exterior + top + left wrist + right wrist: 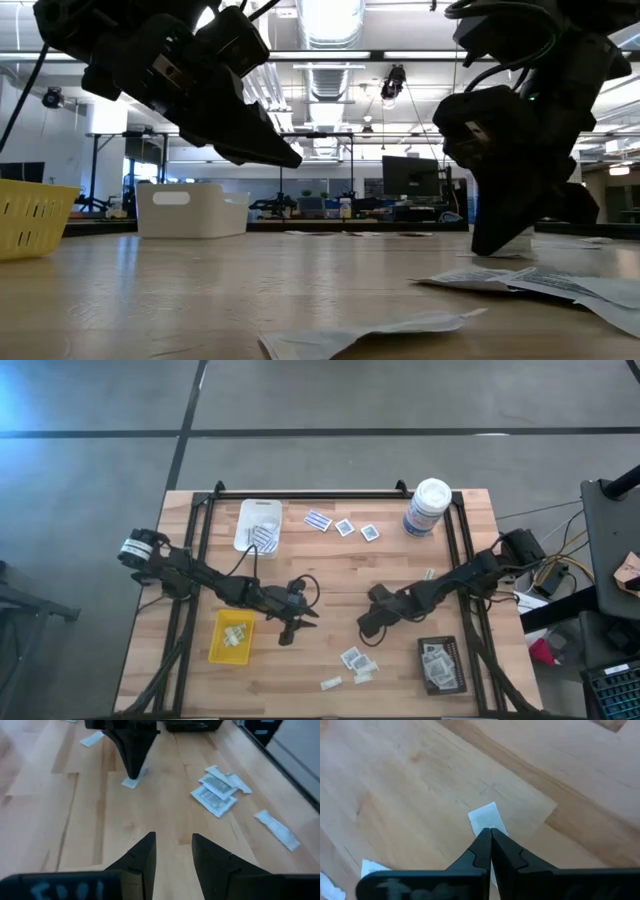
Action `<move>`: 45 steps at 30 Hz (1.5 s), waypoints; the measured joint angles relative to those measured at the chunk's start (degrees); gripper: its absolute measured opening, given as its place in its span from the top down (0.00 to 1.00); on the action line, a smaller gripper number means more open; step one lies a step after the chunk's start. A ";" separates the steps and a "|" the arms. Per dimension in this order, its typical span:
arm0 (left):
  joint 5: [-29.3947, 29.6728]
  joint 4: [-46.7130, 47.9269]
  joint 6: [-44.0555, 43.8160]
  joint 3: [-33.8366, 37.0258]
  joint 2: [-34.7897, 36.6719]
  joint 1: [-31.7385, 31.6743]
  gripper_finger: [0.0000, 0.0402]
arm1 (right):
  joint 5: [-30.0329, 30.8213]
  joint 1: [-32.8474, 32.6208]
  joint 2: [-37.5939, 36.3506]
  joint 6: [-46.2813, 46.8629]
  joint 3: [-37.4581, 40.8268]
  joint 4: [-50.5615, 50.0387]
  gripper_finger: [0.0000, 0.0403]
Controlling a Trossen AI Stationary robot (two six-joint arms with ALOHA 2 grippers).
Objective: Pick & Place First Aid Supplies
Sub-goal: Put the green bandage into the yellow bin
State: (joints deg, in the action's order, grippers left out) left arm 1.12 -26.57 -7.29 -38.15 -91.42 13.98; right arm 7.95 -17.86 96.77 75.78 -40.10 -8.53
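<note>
Overhead, the wooden table (330, 575) carries both dark arms, reaching in toward its middle from either side. The tall white canister (428, 507) with a blue label stands upright near the far right corner. Three trays come next: a white tray (258, 524) at the far left with striped packets in it, a yellow tray (232, 637) at the near left holding pale strips, and a black tray (440, 664) at the near right holding grey-centred packets.

Right gripper (366, 628): tip down at the table surface near the centre, fingers pressed together with no gap. In its wrist view the closed tips sit on the edge of a small white packet (486, 818) lying flat on the wood; whether the packet is pinched between them, cannot tell.

Left gripper (287, 632): held above the table just right of the yellow tray, fingers (142, 857) parted, nothing between them.

Loose supplies: a striped packet (318, 520) and two grey-centred squares (345, 528) lie in a row between the white tray and the canister. A small cluster of packets (352, 659) lies near the front edge, with a pale narrow strip (331, 683) just beside it.
</note>
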 joint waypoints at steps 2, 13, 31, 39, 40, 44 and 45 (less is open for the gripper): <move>1.57 -0.31 0.05 0.04 0.00 0.00 0.70 | 1.22 0.12 0.03 -1.04 0.11 1.19 0.98; 2.70 -6.41 0.11 -0.07 0.00 -0.24 0.70 | 4.00 0.45 -2.74 -9.02 0.38 8.19 0.98; 2.83 -6.52 10.71 -10.62 -12.06 -1.81 0.84 | 3.59 -1.52 -16.15 -13.43 0.15 -4.14 0.98; 2.42 -6.54 11.82 -15.99 -18.67 -5.74 0.88 | 3.62 -4.08 -16.94 -17.35 0.09 -4.64 0.98; 2.08 -6.33 11.77 -16.74 -19.78 -6.12 0.89 | 3.86 -4.36 -16.89 -17.76 0.09 -4.63 0.98; -1.86 -6.22 11.52 -20.18 -24.20 -6.68 0.94 | 4.05 -5.07 -16.47 -21.12 0.07 -4.61 0.98; -2.28 -6.51 11.51 -21.12 -25.15 -6.69 0.96 | 4.04 -5.18 -16.37 -22.37 0.04 -4.57 0.98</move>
State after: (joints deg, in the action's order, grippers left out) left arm -1.17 -33.08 4.22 -59.27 -116.56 7.29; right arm 11.99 -23.04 80.40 53.41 -40.05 -13.10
